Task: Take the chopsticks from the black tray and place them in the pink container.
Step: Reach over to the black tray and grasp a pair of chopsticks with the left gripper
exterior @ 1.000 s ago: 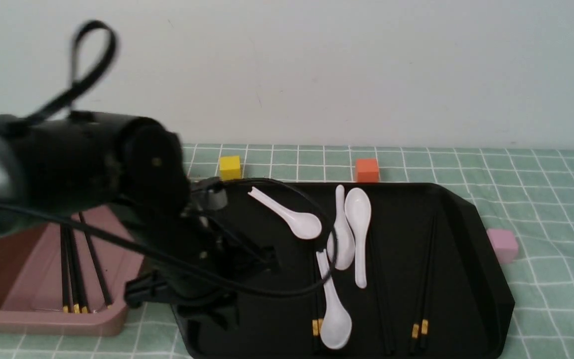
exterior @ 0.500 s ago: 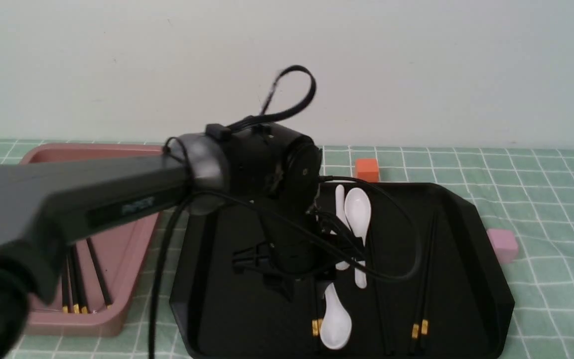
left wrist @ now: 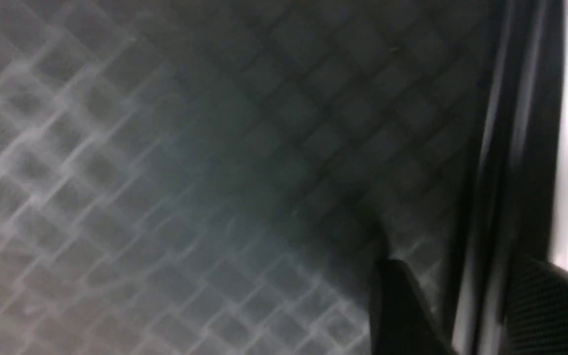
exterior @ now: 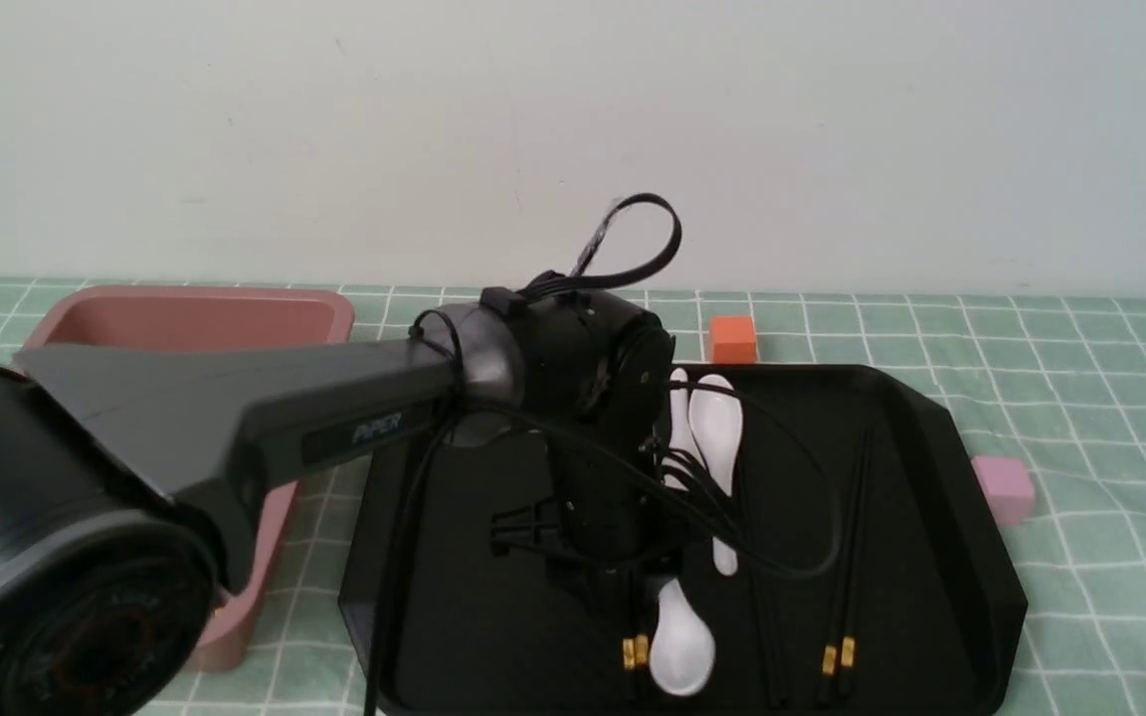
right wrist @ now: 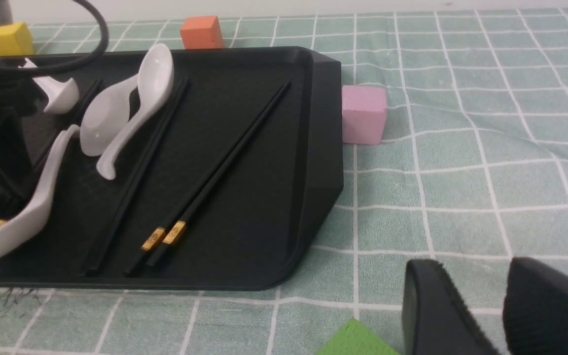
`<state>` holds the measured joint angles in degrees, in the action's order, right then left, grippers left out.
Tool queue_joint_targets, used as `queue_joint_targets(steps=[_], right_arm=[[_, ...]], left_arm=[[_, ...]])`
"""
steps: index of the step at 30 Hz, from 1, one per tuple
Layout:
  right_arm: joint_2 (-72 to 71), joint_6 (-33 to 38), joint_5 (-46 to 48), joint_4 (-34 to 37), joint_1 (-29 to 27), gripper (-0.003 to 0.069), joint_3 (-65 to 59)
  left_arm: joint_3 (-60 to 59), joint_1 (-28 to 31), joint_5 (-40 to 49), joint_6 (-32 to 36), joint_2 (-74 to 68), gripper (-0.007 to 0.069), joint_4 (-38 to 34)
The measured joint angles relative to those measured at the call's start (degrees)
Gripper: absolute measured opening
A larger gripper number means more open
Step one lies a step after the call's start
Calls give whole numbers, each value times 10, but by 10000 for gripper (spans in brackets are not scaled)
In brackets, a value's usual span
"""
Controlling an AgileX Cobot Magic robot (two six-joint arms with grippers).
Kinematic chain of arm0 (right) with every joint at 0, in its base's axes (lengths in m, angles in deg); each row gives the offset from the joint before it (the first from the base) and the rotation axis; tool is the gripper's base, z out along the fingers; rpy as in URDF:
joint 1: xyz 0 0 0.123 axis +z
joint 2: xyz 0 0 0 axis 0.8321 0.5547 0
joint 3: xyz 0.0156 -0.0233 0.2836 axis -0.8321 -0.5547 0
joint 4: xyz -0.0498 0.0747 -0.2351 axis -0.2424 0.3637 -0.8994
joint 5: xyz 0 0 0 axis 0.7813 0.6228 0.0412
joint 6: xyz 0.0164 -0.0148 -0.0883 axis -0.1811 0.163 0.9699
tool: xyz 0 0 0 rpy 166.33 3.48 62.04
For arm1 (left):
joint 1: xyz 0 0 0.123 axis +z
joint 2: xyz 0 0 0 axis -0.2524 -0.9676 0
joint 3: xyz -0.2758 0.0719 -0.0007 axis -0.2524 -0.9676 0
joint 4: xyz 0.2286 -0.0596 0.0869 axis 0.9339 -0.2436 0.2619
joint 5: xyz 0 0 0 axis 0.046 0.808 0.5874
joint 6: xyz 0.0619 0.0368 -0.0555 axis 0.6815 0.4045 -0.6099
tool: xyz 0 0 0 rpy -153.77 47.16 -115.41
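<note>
Your left gripper (exterior: 598,562) hangs low over the middle of the black tray (exterior: 931,557), wrist turned down. I read that as lining up on the chopsticks (exterior: 633,651), whose gold bands show at the tray's near edge. In the left wrist view its jaws stand partly open, with dark sticks running through the gap. It looks set to straddle them, not yet to pinch, but the picture is too smeared to tell whether a pad touches them.

Another pair (exterior: 837,656) lies lengthwise along the tray's right side, and the right wrist view shows a further stick (right wrist: 136,167) between the two pairs. The sticks lie flat and thin on the tray floor, which would explain the steep, low approach.

Your right gripper (right wrist: 491,315) waits off the tray's near right corner, above the checked cloth. Its jaws are a little apart and hold nothing, and I judge it is kept clear so the left arm (exterior: 235,418) can work alone. The pink container (exterior: 185,296) sits off the tray's left side, within that arm's reach.

A white soup spoon (exterior: 682,641) overlaps the targeted pair, so closing on them could drag it along. In the front view the fingertips vanish, black against the black tray and tangled cable. The arm covers most of the container, so you cannot see what is inside it.
</note>
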<state>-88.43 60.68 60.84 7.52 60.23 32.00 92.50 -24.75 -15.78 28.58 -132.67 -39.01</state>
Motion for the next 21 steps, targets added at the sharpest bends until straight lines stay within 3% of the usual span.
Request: queue_joint_targets(steps=[9,17,21], right_arm=[[0,0,0,0,0,240,0],[0,0,0,0,0,240,0],[0,0,0,0,0,240,0]], left_arm=[[5,0,1,0,-8,303,1],[7,1,19,2,-10,112,9],[7,1,24,2,-9,116,4]])
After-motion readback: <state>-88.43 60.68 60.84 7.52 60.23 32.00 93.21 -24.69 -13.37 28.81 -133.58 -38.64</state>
